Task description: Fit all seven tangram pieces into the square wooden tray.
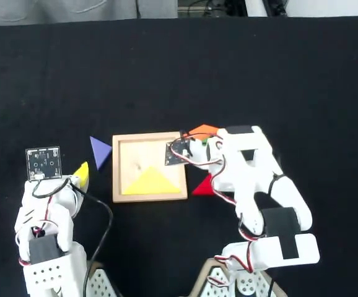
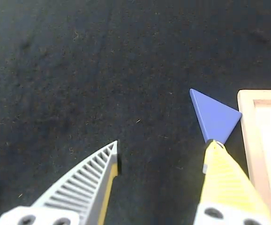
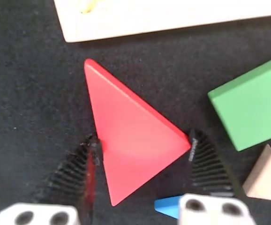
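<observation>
black cloth covers the table (image 1: 166, 74). the square wooden tray (image 1: 117, 167) sits mid-table with a yellow triangle (image 1: 151, 182) inside. the left gripper (image 2: 165, 145) is spread, one fingertip right at the blue triangle (image 2: 214, 117) beside the tray. the right gripper (image 3: 144, 140) is spread astride the red triangle (image 3: 126, 122), near a green piece (image 3: 252, 108).

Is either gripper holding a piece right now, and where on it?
Left gripper open, holds nothing. Right gripper straddles the flat red triangular piece, edge to opposite corner; a firm grip cannot be told.
</observation>
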`<state>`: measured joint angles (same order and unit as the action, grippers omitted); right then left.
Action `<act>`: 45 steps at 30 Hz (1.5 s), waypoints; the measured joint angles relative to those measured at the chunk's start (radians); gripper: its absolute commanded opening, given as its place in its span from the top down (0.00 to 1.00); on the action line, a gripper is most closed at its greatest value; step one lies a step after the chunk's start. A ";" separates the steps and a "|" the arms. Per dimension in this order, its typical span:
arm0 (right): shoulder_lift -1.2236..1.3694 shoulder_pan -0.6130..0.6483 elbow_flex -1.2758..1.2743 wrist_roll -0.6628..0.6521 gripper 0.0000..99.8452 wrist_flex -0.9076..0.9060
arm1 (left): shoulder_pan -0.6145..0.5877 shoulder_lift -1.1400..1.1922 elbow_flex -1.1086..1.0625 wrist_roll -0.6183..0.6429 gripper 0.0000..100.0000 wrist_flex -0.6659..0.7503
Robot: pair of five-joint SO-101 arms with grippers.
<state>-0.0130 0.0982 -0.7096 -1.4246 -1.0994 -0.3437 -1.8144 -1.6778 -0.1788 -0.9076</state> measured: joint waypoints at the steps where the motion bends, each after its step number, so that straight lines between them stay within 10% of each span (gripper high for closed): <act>1: 0.000 0.000 0.000 0.000 0.85 0.000 | 0.000 0.000 0.000 0.000 0.71 0.000; 8: -0.025 0.006 0.018 0.078 0.85 -0.011 | 0.000 0.000 0.000 0.000 0.71 0.000; 27: -0.339 0.373 0.120 1.099 0.85 -0.028 | -0.129 0.000 0.000 0.075 0.71 0.021; 45: -0.204 0.535 0.235 1.772 0.85 0.132 | -0.178 0.000 0.003 0.126 0.71 0.055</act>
<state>-0.2171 0.6337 -0.4749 0.3475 -0.9674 -0.5217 -1.8144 -1.6747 -0.0529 -0.8523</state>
